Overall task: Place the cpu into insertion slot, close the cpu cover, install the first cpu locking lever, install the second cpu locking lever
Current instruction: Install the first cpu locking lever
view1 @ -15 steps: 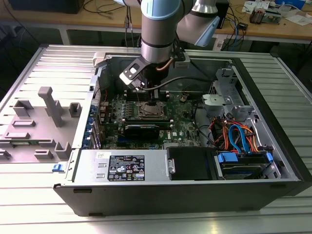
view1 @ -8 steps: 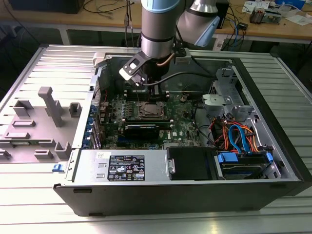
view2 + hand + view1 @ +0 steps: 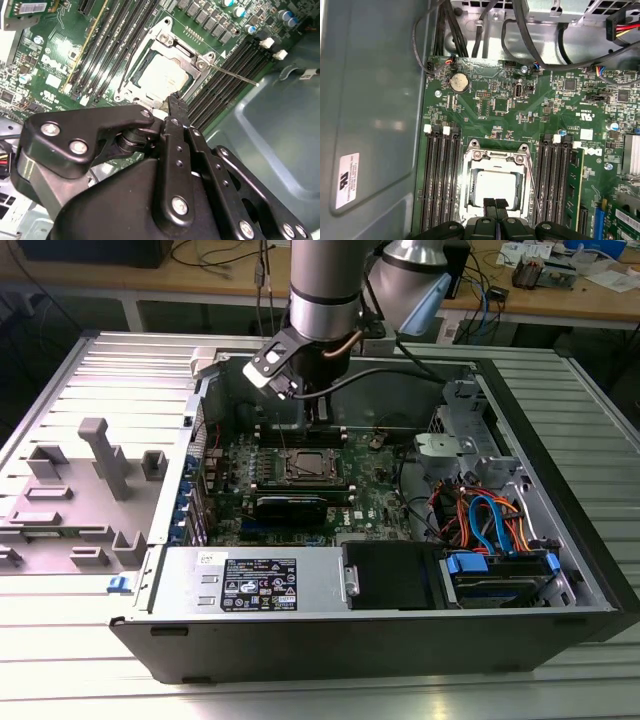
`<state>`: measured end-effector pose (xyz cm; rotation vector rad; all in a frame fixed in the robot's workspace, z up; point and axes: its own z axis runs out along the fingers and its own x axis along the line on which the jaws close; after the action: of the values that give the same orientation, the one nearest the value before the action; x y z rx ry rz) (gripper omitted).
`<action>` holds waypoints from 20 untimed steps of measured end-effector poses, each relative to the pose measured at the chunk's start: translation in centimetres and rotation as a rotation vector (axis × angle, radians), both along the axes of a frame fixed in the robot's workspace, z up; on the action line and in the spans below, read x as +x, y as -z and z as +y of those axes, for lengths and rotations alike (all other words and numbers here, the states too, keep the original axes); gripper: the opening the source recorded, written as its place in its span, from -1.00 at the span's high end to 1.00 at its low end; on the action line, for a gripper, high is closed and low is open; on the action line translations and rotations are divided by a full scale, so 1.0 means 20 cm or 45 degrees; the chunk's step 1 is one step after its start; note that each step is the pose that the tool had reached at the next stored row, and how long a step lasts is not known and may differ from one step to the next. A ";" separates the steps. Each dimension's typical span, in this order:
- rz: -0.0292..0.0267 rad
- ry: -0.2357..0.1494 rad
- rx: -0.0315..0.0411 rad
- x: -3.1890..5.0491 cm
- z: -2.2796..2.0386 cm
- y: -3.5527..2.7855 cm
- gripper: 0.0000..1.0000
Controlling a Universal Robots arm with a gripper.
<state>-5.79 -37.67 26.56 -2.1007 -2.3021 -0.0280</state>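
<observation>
Tool point(image 3: 495, 204), fingers pressed together and holding nothing, poised at one edge of the cpu cover point(image 3: 496, 156). The cover lies flat over the cpu point(image 3: 492, 184), which is seated in the insertion slot point(image 3: 303, 468) mid-motherboard point(image 3: 520, 115), between the memory slots point(image 3: 440, 180). A thin locking lever point(image 3: 232, 75) angles out over those slots.

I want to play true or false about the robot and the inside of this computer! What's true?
1. The cpu lies flat inside the window of the cpu cover. True.
2. The cpu cover stands straight up. False: it lies flat around the cpu.
3. The gripper carries the cpu in the air. False: its shut fingertips are by the cover's edge, holding no chip.
4. Long black memory slots run on both sides of the cover. True.
</observation>
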 end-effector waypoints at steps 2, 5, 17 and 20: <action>0.0007 0.000 0.0006 0.000 0.000 -0.024 0.79; 0.0007 0.000 0.0010 0.000 0.000 -0.024 0.79; 0.0007 -0.008 0.0023 -0.008 0.000 -0.023 0.79; 0.0009 -0.041 0.0019 -0.017 0.000 -0.021 0.79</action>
<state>-6.14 -37.68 26.99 -2.0619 -2.3345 -0.0284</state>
